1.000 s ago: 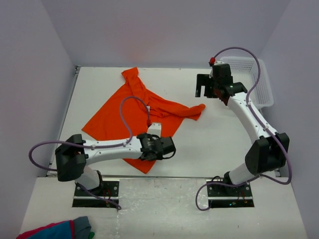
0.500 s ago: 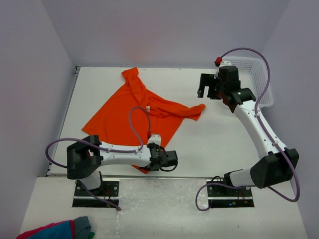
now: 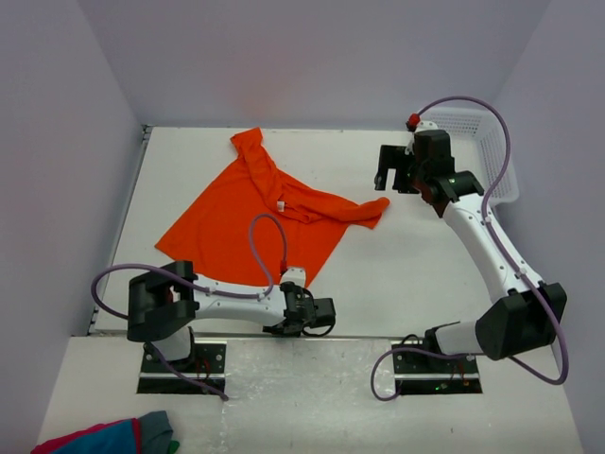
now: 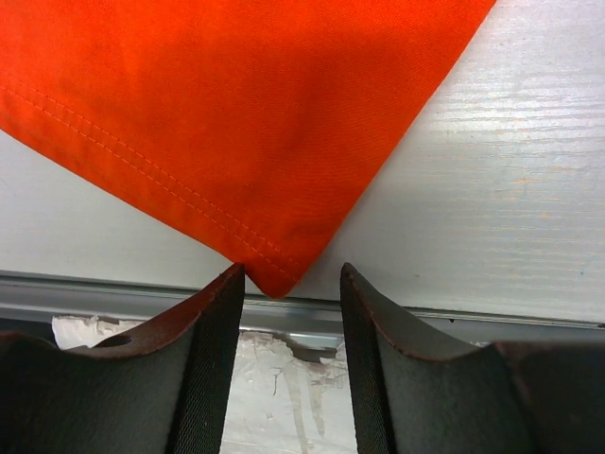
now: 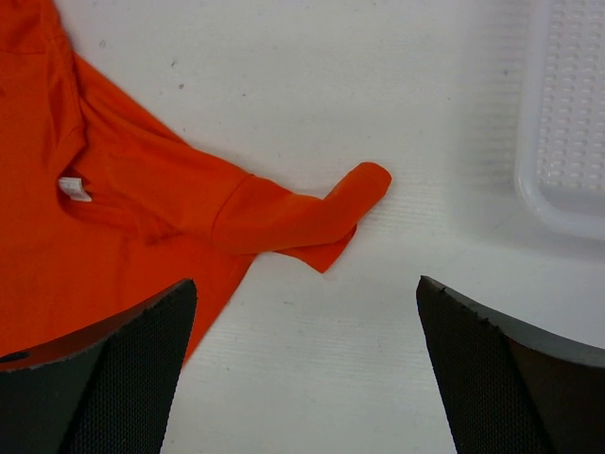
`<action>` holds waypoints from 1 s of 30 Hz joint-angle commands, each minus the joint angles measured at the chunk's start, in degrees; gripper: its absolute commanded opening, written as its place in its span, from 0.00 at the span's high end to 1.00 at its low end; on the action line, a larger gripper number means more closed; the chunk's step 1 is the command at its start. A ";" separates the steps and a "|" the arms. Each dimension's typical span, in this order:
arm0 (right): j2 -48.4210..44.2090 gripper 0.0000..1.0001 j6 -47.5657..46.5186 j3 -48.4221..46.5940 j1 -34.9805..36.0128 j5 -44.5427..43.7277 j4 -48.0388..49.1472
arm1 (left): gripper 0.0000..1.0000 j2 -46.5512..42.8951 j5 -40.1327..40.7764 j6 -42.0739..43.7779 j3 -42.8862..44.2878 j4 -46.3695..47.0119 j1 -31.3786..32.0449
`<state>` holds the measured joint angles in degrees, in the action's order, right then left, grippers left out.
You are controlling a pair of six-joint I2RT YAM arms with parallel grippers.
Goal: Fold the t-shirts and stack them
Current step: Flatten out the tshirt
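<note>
Thin orange t-shirt (image 3: pixel 236 213) lies rumpled on the left half of the tabletop (image 3: pixel 425 255); it looks limp and light. Left hand (image 4: pixel 288 274), half spread, straddles its hem corner (image 4: pixel 269 251) at the near edge, a sensible hold. Right hand (image 5: pixel 304 282) hangs spread wide.

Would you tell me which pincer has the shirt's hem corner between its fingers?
The left pincer: its fingers flank the t-shirt corner, whereas the right pincer hangs wide open near the sleeve.
</note>
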<state>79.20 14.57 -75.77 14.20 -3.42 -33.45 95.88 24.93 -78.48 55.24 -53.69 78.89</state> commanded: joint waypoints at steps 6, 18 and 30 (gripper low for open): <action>-1.07 0.01 0.46 0.44 0.13 -0.80 1.72 | 0.73 1.77 -1.02 -2.99 -4.00 3.07 -0.93; 4.55 0.01 1.77 -1.22 0.13 -3.26 -1.26 | 1.00 -12.36 3.27 -12.99 -4.90 -12.79 -0.42; 14.23 0.02 5.82 -1.15 0.13 -2.39 -7.24 | 1.00 -35.31 9.60 -20.06 -2.26 -21.98 -3.03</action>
<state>94.61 18.46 -76.69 14.20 -5.85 -39.53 62.41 29.10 -95.55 51.86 -72.05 78.65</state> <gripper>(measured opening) 0.982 0.005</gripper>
